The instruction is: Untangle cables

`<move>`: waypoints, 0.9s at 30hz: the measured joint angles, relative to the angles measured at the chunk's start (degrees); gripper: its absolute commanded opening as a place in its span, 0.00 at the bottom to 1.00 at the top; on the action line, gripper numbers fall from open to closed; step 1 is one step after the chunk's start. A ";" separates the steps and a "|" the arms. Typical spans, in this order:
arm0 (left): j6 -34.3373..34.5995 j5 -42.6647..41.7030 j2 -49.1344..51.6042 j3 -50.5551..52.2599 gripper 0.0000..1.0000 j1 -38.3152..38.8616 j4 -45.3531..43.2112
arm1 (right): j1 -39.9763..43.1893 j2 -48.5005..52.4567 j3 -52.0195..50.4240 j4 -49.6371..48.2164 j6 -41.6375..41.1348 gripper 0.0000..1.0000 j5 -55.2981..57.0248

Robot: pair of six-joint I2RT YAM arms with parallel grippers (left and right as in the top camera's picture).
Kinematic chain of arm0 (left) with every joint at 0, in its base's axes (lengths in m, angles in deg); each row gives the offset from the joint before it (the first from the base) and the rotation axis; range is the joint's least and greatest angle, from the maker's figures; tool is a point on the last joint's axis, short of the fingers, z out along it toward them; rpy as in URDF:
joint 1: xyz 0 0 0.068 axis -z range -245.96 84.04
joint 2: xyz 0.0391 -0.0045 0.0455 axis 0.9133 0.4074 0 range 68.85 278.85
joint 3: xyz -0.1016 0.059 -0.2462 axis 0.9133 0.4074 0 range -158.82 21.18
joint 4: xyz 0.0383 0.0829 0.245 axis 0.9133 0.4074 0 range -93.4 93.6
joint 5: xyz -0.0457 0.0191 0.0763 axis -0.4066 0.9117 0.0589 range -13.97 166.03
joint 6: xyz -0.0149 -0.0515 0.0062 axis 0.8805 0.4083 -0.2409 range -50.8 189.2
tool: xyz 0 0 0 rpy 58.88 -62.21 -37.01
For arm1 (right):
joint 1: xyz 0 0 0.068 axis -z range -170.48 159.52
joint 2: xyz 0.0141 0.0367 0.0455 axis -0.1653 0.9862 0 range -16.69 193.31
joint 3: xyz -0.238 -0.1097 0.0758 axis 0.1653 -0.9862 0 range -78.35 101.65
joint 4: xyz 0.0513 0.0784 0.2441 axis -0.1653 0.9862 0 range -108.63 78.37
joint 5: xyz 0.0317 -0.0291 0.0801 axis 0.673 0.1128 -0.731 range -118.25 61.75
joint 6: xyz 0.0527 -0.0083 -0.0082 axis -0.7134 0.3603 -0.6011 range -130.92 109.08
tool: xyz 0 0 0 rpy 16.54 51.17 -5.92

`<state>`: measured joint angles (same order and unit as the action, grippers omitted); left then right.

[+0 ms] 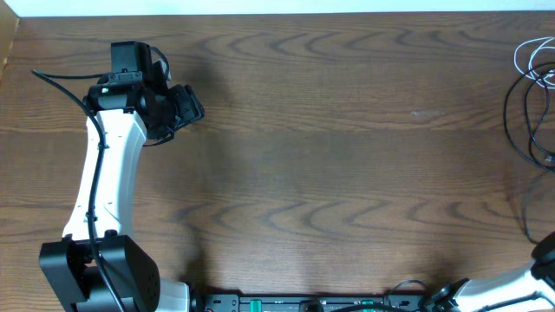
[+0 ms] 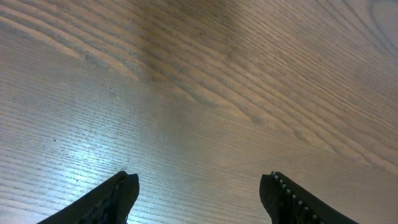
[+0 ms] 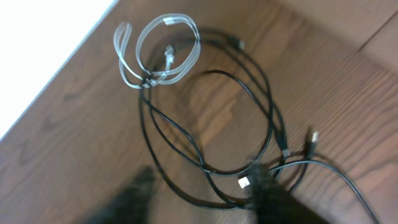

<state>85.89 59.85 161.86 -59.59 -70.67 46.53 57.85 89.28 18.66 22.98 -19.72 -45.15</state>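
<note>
The cables [image 1: 529, 104] lie in a loose heap at the far right edge of the wooden table [image 1: 329, 173] in the overhead view, well apart from the left gripper [image 1: 186, 108], which sits at the upper left of that frame; in the left wrist view its two dark fingers [image 2: 118, 199] stand wide apart at the bottom edge, released, with only bare wood grain between them. In the right wrist view the white cable [image 3: 158, 53] makes small loops at the upper left, touching the black cables [image 3: 272, 118], which spread in large overlapping loops through the middle; a silver plug [image 3: 311, 138] points up at the right. The right gripper [image 3: 199, 190] is blurred at the bottom of the frame; its fingers are spread, not clenched, with black strands running between them and a small white tag [image 3: 244, 182] just beside the right-hand finger.
</note>
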 measured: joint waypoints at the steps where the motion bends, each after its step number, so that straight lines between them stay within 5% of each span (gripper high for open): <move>1: 0.00 0.00 0.00 0.00 0.68 0.00 -0.02 | 0.00 1.16 -0.13 -0.04 0.07 0.79 -0.11; 9: 0.00 0.00 0.00 0.00 0.69 0.00 0.00 | -0.52 -2.27 -0.74 3.02 -0.42 0.79 -1.79; 10: 0.00 -0.02 0.00 0.00 0.73 0.00 0.00 | -1.22 -4.52 -0.76 3.67 0.00 0.80 -3.04; 12: 0.11 0.00 0.00 0.00 0.99 0.00 0.00 | -3.30 -8.55 -0.76 4.94 1.46 0.81 -5.68; 20: 0.07 0.00 0.00 0.00 1.00 0.00 0.02 | -21.55 -23.08 -0.57 16.00 9.22 0.82 -13.03; 22: 0.04 0.00 0.00 0.00 1.00 0.00 0.02 | -26.51 -25.73 -0.57 17.59 10.47 0.99 -13.18; 27: 0.04 0.00 0.00 0.00 1.00 0.00 0.00 | -34.88 -32.02 -0.59 23.56 11.58 0.99 -13.31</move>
<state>85.93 59.85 161.86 -59.59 -70.67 46.53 22.97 57.26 18.07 46.54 -8.14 -58.46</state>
